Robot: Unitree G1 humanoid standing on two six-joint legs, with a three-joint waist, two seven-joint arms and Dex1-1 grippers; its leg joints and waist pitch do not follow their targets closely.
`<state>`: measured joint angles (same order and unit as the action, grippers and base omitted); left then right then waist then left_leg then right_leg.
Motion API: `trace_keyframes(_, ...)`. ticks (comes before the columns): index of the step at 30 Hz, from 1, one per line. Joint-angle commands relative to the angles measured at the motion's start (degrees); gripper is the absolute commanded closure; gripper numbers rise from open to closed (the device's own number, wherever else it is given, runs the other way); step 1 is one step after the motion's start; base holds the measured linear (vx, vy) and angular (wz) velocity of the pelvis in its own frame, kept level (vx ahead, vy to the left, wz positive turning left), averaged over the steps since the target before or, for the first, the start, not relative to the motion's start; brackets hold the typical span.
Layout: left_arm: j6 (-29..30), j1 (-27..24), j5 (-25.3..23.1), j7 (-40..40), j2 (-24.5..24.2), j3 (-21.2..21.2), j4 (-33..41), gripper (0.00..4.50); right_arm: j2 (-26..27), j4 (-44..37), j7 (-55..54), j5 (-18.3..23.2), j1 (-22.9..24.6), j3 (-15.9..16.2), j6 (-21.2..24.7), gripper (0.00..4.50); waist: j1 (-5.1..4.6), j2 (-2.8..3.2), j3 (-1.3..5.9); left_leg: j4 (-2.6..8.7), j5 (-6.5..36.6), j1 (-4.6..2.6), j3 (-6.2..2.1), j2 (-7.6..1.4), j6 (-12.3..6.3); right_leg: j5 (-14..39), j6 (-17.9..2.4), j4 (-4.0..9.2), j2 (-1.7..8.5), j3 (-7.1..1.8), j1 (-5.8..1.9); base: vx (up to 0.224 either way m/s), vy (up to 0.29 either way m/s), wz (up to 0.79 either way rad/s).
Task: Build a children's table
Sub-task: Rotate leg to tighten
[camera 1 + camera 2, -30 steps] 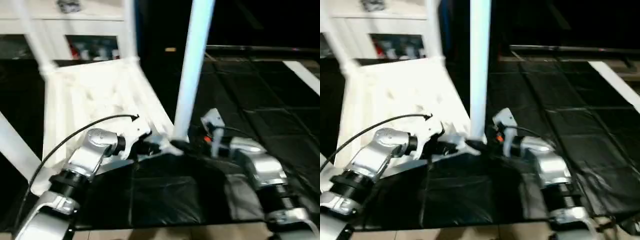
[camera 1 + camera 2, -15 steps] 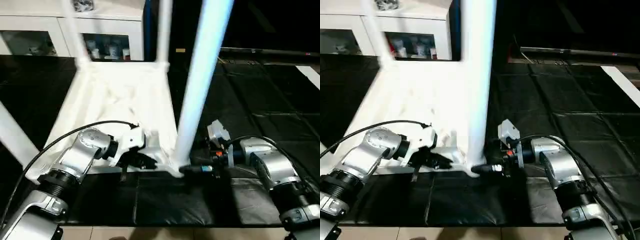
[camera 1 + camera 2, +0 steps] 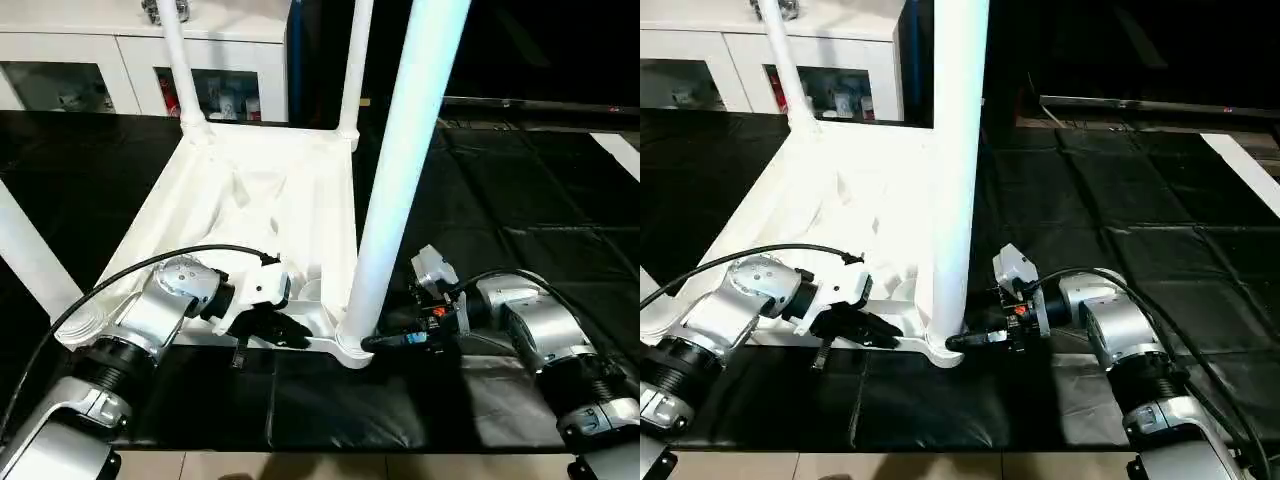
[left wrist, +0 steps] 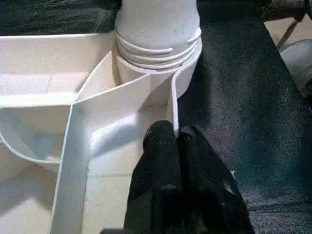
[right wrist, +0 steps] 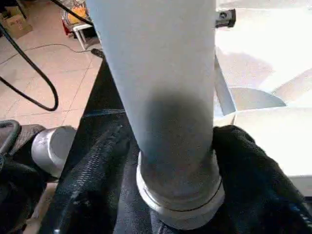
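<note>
Table leg [image 5: 161, 97] between right fingers [image 5: 253, 170]

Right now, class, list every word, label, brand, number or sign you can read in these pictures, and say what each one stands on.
None: no readable text stands anywhere.
Upturned table top, near leg: plain white, unmarked.
Items behind the cabinet's glass doors: any print is too small to read.
Left gripper and right gripper: no lettering legible.
</note>
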<state>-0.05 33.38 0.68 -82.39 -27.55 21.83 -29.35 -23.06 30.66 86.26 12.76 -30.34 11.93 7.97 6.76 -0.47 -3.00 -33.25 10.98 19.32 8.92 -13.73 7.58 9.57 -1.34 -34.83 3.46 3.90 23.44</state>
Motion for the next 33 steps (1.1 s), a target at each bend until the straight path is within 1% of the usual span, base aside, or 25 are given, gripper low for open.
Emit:
trace_keyframes(1,-1.29,0.70,-1.93,-1.50,0.28,2.09,-0.39,4.50,0.28,0.45,0.33,-0.54,-0.74,0.60,-1.39,2.02,-0.17,-0.21,3.83,3.41,9.15,0.42,1.35,0.76,-2.61,15.43,-10.50,3.96,3.29,-2.19,-3.39,0.000,0.000,0.00)
trace_keyframes(5,-1.89,0.94,-2.15,-1.24,0.32,2.15,-1.09,4.50,0.55,0.47,0.77,-0.21,-0.51,0.67,-1.61,2.19,-0.18,-0.23,3.80,3.44,9.91,0.32,1.32,0.69,-2.42,16.24,-10.46,4.03,3.28,-2.17,-3.28,0.000,0.000,0.00)
trace_keyframes(6,-2.14,1.01,-2.23,-1.13,0.33,2.15,-1.40,4.50,0.54,0.27,1.03,-0.09,-0.31,0.77,-1.55,2.39,-0.18,-0.20,3.78,3.46,9.97,0.35,1.30,0.69,-2.43,16.34,-10.38,4.00,3.25,-2.16,-3.30,0.000,0.000,0.00)
trace_keyframes(7,-2.14,1.01,-2.23,-1.13,0.33,2.15,-1.40,4.50,0.54,0.27,1.03,-0.09,-0.31,0.77,-1.55,2.44,-0.17,-0.22,3.78,3.46,9.94,0.38,1.29,0.70,-2.44,16.40,-10.32,4.00,3.25,-2.16,-3.31,0.000,0.000,0.00)
trace_keyframes(15,-3.38,1.37,-2.93,-0.33,0.30,2.34,-3.12,4.50,0.53,-0.27,1.14,0.05,0.71,1.07,-1.70,2.57,-0.18,-0.01,3.83,3.43,10.36,0.38,1.27,0.69,-2.33,15.55,-10.76,3.93,3.26,-2.18,-3.34,0.000,0.000,0.00)
trace_keyframes(16,-3.39,1.36,-3.05,-0.19,0.29,2.35,-3.21,4.50,0.56,-0.36,1.00,0.09,0.82,1.06,-1.54,2.57,-0.14,0.10,3.87,3.43,10.42,0.31,1.25,0.66,-2.29,15.49,-10.82,3.92,3.28,-2.18,-3.31,0.000,0.000,0.00)
trace_keyframes(17,-2.82,1.30,-3.17,0.57,0.47,2.16,-3.23,4.50,0.68,-0.77,0.47,0.19,1.18,0.93,-1.31,2.57,-0.17,0.21,3.84,3.43,10.57,0.33,1.25,0.68,-2.23,15.45,-10.87,3.92,3.23,-2.17,-3.31,0.000,0.000,0.00)
trace_keyframes(20,-0.58,1.31,-3.22,3.07,1.32,1.44,-3.24,4.50,1.05,-2.94,-0.33,1.27,2.69,0.63,0.55,2.57,-0.08,0.14,3.71,3.49,10.99,0.19,1.29,0.68,-2.15,15.72,-10.74,4.04,3.12,-2.21,-3.27,0.000,0.000,0.00)
trace_keyframes(21,2.38,1.54,-2.78,6.67,2.90,0.12,-3.28,4.50,1.88,-6.10,-1.91,2.77,4.99,0.27,3.22,2.57,0.00,0.14,3.59,3.55,11.83,0.01,1.36,0.65,-2.07,17.10,-10.46,4.26,3.11,-2.24,-3.16,0.000,0.000,0.00)
trace_keyframes(22,4.37,1.56,-2.10,8.57,3.94,-0.77,-2.97,4.50,2.61,-7.71,-3.35,3.26,6.39,0.12,4.09,2.57,0.39,0.69,3.42,3.55,13.20,-0.56,1.43,0.56,-1.87,18.93,-10.31,4.55,3.17,-2.36,-2.71,0.000,0.000,0.00)
trace_keyframes(23,4.37,1.56,-2.10,8.57,3.94,-0.77,-2.97,4.50,2.61,-7.71,-3.35,3.26,6.39,0.12,4.09,2.57,0.47,0.48,3.39,3.55,13.92,-0.65,1.46,0.61,-1.82,19.83,-10.11,4.82,3.18,-2.38,-2.72,0.000,0.000,0.00)
trace_keyframes(24,5.81,1.55,-1.58,10.02,4.74,-1.43,-2.68,4.50,3.24,-8.77,-4.69,3.47,7.42,0.02,4.65,2.57,0.48,0.13,3.32,3.76,14.52,-0.20,1.25,0.85,-1.54,23.13,-8.79,4.93,3.19,-2.16,-3.07,0.000,0.000,0.00)
trace_keyframes(25,8.98,1.42,-0.75,13.57,6.64,-2.79,-1.68,4.50,5.52,-9.75,-10.42,2.59,9.21,-0.40,6.00,2.57,0.49,0.37,3.25,3.79,15.03,-0.34,1.22,0.87,-1.41,24.70,-8.22,5.11,3.24,-2.16,-2.91,0.000,0.000,0.00)
trace_keyframes(26,8.98,1.42,-0.75,13.57,6.64,-2.79,-1.68,4.50,5.52,-9.75,-10.42,2.59,9.21,-0.40,6.00,2.57,0.43,0.30,3.10,3.87,15.34,-0.44,1.24,0.79,-1.14,25.76,-7.51,5.38,3.26,-2.26,-2.75,0.000,0.000,0.00)
trace_keyframes(27,12.44,1.25,-0.02,17.42,8.67,-4.19,-0.32,4.50,8.60,-9.23,-17.92,1.10,10.11,-1.28,7.56,2.57,0.02,0.00,2.82,3.81,17.11,-0.40,1.02,1.31,-0.65,32.23,-5.19,6.03,3.34,-1.74,-2.68,0.000,0.000,0.00)
trace_keyframes(28,12.44,1.25,-0.02,17.42,8.67,-4.19,-0.32,4.50,8.60,-9.23,-17.92,1.10,10.11,-1.28,7.56,2.57,-0.19,0.04,2.74,3.78,17.59,-0.42,0.91,1.52,-0.43,34.70,-4.02,6.39,3.36,-1.45,-2.60,0.000,0.000,0.00)
trace_keyframes(29,15.85,1.04,0.45,21.00,10.60,-5.45,1.08,4.50,11.78,-8.31,-24.92,-0.22,10.32,-2.40,8.26,2.57,-0.91,-0.03,2.74,3.57,18.20,-0.54,0.79,1.77,-0.10,38.02,-2.00,7.04,3.35,-1.03,-2.42,-0.052,0.005,-0.10)
trace_keyframes(30,17.57,0.87,0.76,22.77,11.70,-6.08,1.98,4.50,13.62,-7.99,-28.06,-0.32,10.25,-3.06,9.13,2.57,-1.18,-0.05,2.70,3.59,18.18,-0.40,0.67,1.85,0.06,38.86,-1.37,7.16,3.41,-0.78,-2.48,-0.052,0.005,-0.10)
trace_keyframes(31,17.57,0.87,0.76,22.77,11.70,-6.08,1.98,4.50,13.62,-7.99,-28.06,-0.32,10.25,-3.06,9.13,2.57,-1.97,0.06,2.64,3.54,18.79,-0.20,0.46,2.06,0.03,40.36,-0.32,7.70,3.38,-0.19,-2.53,-0.051,0.015,-0.15)
trace_keyframes(32,19.66,0.68,1.02,24.58,12.97,-6.85,3.01,4.50,15.60,-7.95,-31.52,-0.51,10.08,-3.77,10.32,2.57,-2.30,0.20,2.68,3.52,19.31,-0.18,0.32,2.12,-0.12,40.81,0.18,7.97,3.36,0.18,-2.62,-0.040,0.030,-0.19)
trace_keyframes(33,21.63,0.46,1.14,26.58,14.48,-7.44,4.26,4.50,18.43,-6.84,-35.76,-0.45,9.01,-4.76,11.39,2.57,-2.88,0.54,2.86,3.86,19.34,0.15,0.07,1.90,-0.59,38.93,-0.05,8.03,3.52,0.42,-3.11,-0.040,0.030,-0.19)
